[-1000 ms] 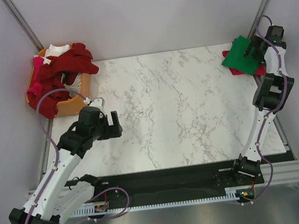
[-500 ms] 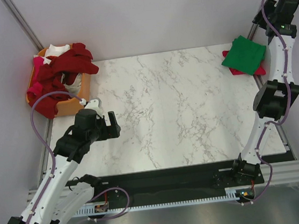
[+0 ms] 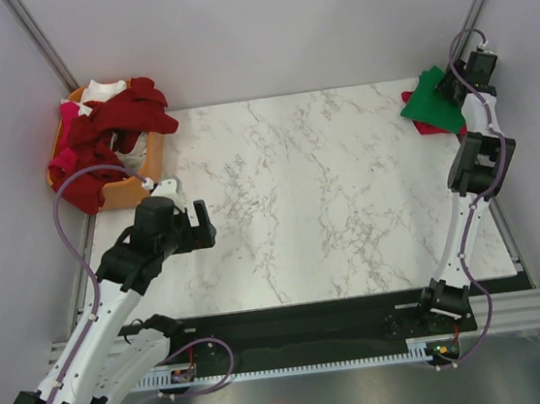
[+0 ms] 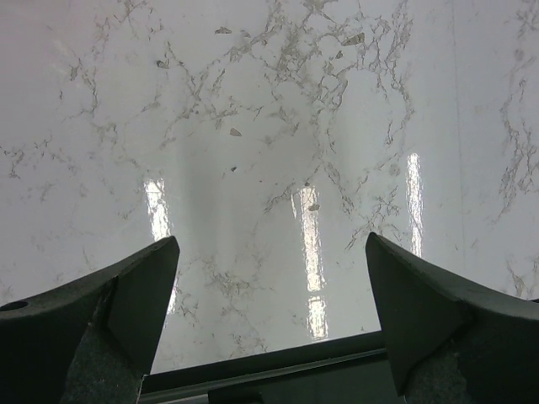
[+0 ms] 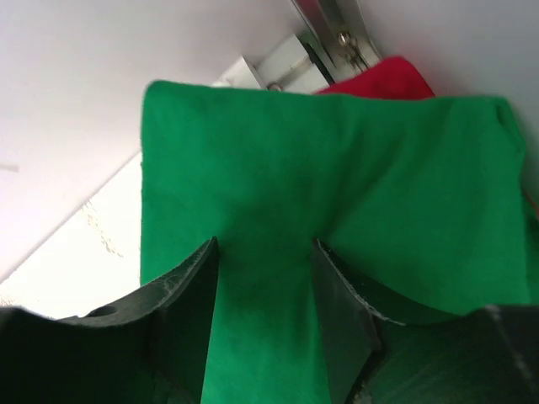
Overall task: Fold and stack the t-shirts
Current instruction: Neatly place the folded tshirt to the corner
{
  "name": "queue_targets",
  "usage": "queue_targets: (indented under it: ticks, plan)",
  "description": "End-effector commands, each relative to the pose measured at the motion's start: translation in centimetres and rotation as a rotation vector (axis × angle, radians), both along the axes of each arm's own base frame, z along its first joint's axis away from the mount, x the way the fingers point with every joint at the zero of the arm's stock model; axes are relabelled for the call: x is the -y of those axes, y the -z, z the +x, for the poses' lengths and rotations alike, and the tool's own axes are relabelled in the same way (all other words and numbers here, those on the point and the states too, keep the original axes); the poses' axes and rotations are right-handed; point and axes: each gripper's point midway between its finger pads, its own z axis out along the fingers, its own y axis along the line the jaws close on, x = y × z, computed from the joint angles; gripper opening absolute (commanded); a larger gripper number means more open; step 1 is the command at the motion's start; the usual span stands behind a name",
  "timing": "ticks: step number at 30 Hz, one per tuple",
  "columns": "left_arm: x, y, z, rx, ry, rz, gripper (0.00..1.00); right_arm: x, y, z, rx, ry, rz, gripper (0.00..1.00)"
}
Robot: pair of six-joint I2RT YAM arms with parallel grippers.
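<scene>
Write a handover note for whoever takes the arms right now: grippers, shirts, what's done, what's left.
Left gripper: open, empty, over the bare table.
Right gripper: down on the green t-shirt, fingers straddling a ridge of its cloth; firm grip unclear.
Done: green t-shirt folded, lying on the red t-shirt at the far right corner.
Left: heap of t-shirts in the orange basket, all unfolded.

Grey-veined white table (image 3: pixel 327 186), green t-shirt (image 5: pixel 337 185), red t-shirt (image 5: pixel 375 77), orange basket (image 3: pixel 124 191)
</scene>
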Motion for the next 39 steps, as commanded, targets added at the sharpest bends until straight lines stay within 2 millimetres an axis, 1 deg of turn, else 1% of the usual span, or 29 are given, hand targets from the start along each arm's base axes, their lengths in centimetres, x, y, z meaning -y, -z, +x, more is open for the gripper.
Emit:
queue_targets:
  ticks: [1, 3, 6, 7, 8, 9, 10, 11, 13, 17, 18, 20, 21, 22, 23, 24, 26, 27, 30, 32, 35, 36, 37, 38, 39]
  plan:
    - [-0.1, -0.4, 0.6, 0.029, -0.036, -0.016, 1.0, 1.0, -6.0, 2.9, 0.233, -0.012, -0.079, 0.56]
    - [-0.1, -0.2, 0.6, 0.023, -0.038, -0.011, 1.0, 1.1, -5.0, 3.5, 0.245, -0.022, -0.09, 0.58]
    - [-0.2, 0.2, 0.8, 0.009, -0.042, -0.001, 1.0, 0.9, -5.7, 4.1, 0.288, -0.048, -0.094, 0.6]
    - [-0.1, 0.3, 0.8, 0.005, -0.042, 0.001, 1.0, 0.6, -6.8, 4.6, 0.338, -0.061, -0.101, 0.6]
    - [-0.2, 0.5, 0.9, -0.003, -0.043, 0.006, 1.0, 0.2, -6.7, 4.5, 0.347, -0.08, -0.093, 0.61]
    - [-0.2, 0.6, 0.9, -0.007, -0.043, 0.008, 1.0, 0.2, -7.7, 4.6, 0.371, -0.08, -0.105, 0.62]
    - [-0.2, 0.6, 0.9, -0.009, -0.044, 0.009, 1.0, 0.3, -8.1, 4.7, 0.384, -0.076, -0.122, 0.63]
    - [-0.1, 0.7, 0.9, -0.013, -0.043, 0.011, 1.0, 0.5, -8.4, 4.9, 0.39, -0.066, -0.131, 0.64]
    - [-0.2, 0.8, 0.9, -0.015, -0.046, 0.013, 1.0, 0.7, -8.0, 5.0, 0.387, -0.06, -0.125, 0.64]
    - [-0.2, 0.8, 1.0, -0.017, -0.047, 0.015, 1.0, 0.1, -6.0, 5.2, 0.368, -0.084, -0.097, 0.63]
    - [-0.2, 0.9, 1.0, -0.021, -0.046, 0.016, 1.0, 0.0, -5.1, 5.3, 0.36, -0.085, -0.088, 0.63]
    - [-0.2, 1.0, 1.0, -0.023, -0.046, 0.017, 1.0, 0.3, -4.4, 5.5, 0.361, -0.077, -0.084, 0.63]
    - [-0.2, 1.0, 0.9, -0.023, -0.046, 0.017, 1.0, 0.2, -3.4, 5.6, 0.352, -0.075, -0.078, 0.63]
    - [-0.2, 1.0, 1.0, -0.023, -0.046, 0.017, 1.0, 0.2, -2.8, 5.8, 0.353, -0.074, -0.074, 0.63]
    - [-0.2, 1.0, 1.0, -0.023, -0.047, 0.018, 1.0, 0.4, -2.9, 6.0, 0.364, -0.071, -0.071, 0.63]
    - [-0.2, 1.1, 1.0, -0.027, -0.047, 0.02, 1.0, 0.2, -1.3, 6.2, 0.354, -0.074, -0.054, 0.63]
    - [-0.1, 1.2, 1.0, -0.033, -0.046, 0.022, 1.0, -0.2, -0.9, 6.7, 0.388, -0.085, -0.027, 0.63]
    - [-0.2, 1.3, 1.0, -0.037, -0.047, 0.024, 1.0, -0.3, 0.4, 6.8, 0.386, -0.086, -0.011, 0.62]
    - [-0.1, 1.5, 1.1, -0.043, -0.046, 0.029, 1.0, -0.3, 0.0, 7.5, 0.466, -0.076, -0.001, 0.61]
    - [-0.1, 1.5, 1.1, -0.046, -0.047, 0.029, 1.0, -0.2, -0.4, 7.8, 0.497, -0.067, -0.012, 0.62]
    - [-0.2, 1.5, 1.1, -0.046, -0.048, 0.03, 1.0, -0.6, -2.6, 8.3, 0.564, -0.086, -0.061, 0.68]
    - [-0.1, 1.6, 1.1, -0.049, -0.047, 0.03, 1.0, -1.1, -3.3, 8.4, 0.584, -0.111, -0.061, 0.71]
    - [-0.1, 1.6, 1.1, -0.049, -0.047, 0.03, 1.0, -1.8, -4.5, 8.6, 0.613, -0.134, -0.068, 0.74]
    - [-0.1, 1.6, 1.1, -0.049, -0.047, 0.03, 1.0, -2.2, -6.3, 8.5, 0.644, -0.157, -0.072, 0.8]
    - [-0.1, 1.5, 1.1, -0.047, -0.046, 0.028, 1.0, -3.1, -7.8, 8.5, 0.671, -0.201, -0.076, 0.83]
